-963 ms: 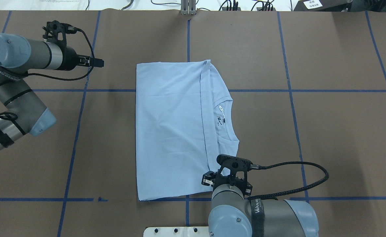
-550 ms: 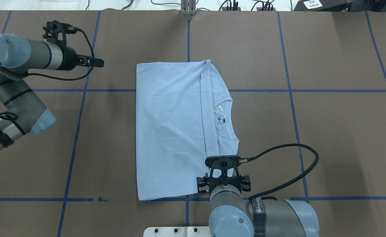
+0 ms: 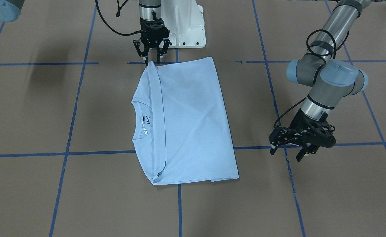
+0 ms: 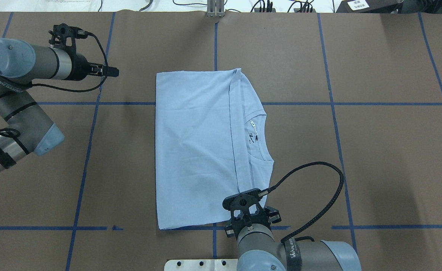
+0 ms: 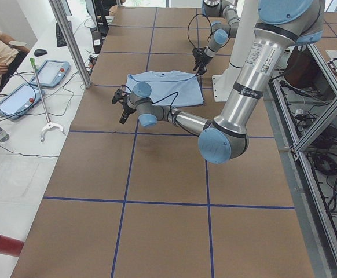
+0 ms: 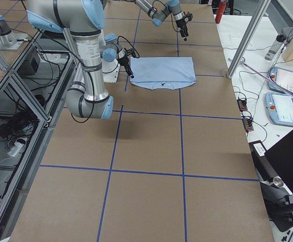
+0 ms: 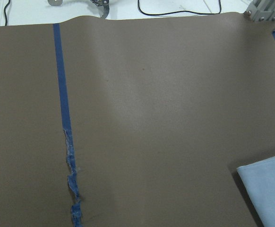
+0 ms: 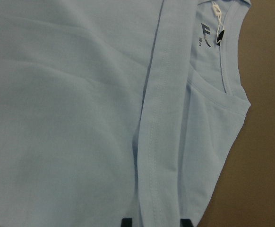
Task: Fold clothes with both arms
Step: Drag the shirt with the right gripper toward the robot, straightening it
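Note:
The light blue T-shirt [image 4: 194,150] lies folded flat on the brown table, with its collar and neck label [image 4: 254,131] toward the view's right. It also shows in the front view [image 3: 186,121]. My right gripper [image 3: 152,60] is open and points down at the shirt's near corner. In the right wrist view its black fingertips [image 8: 127,222] straddle the folded hem band [image 8: 161,142] of the shirt [image 8: 71,118]. My left gripper [image 3: 288,154] is open and empty above bare table, well off the shirt's side. The left wrist view shows only a shirt corner [image 7: 270,189].
Blue tape lines [image 4: 89,150] grid the brown table cover. The white pedestal base [image 3: 186,29] stands just behind the right gripper. A metal post [image 4: 215,9] and cables sit at the table's far edge. Torn tape [image 7: 71,189] shows under the left wrist.
My right wrist has turned and drawn back toward the base and slightly left, settling at the shirt's near hem corner. The left arm and the shirt have not moved.

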Controlling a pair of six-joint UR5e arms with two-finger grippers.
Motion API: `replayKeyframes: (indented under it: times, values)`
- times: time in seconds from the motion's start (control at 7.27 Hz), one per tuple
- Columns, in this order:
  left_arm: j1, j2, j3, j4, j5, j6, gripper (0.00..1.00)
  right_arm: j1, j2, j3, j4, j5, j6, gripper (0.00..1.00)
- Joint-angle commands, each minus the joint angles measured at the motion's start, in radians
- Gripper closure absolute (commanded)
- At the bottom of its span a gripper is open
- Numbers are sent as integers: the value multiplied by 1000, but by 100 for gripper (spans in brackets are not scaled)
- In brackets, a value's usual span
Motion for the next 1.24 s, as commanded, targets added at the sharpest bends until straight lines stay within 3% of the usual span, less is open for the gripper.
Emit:
replayKeyframes:
  times: [0.0,0.55,0.69,0.83,0.96,1.1]
  values:
    - [0,0,1,0,-1,1,0,-3,1,-3,1,0,-38,65]
    - [0,0,3,-2,-1,1,0,-4,-1,-7,-1,10,-40,65]
    - [0,0,3,0,-1,1,0,-7,-1,-9,-1,8,-40,69]
    - [0,2,1,-2,-1,1,0,-7,-1,-7,-1,8,-40,81]
    - [0,0,1,-2,-1,1,0,-7,1,-7,-2,7,-40,100]
    - [0,0,1,-2,-1,1,0,-6,1,-4,-1,7,-39,100]
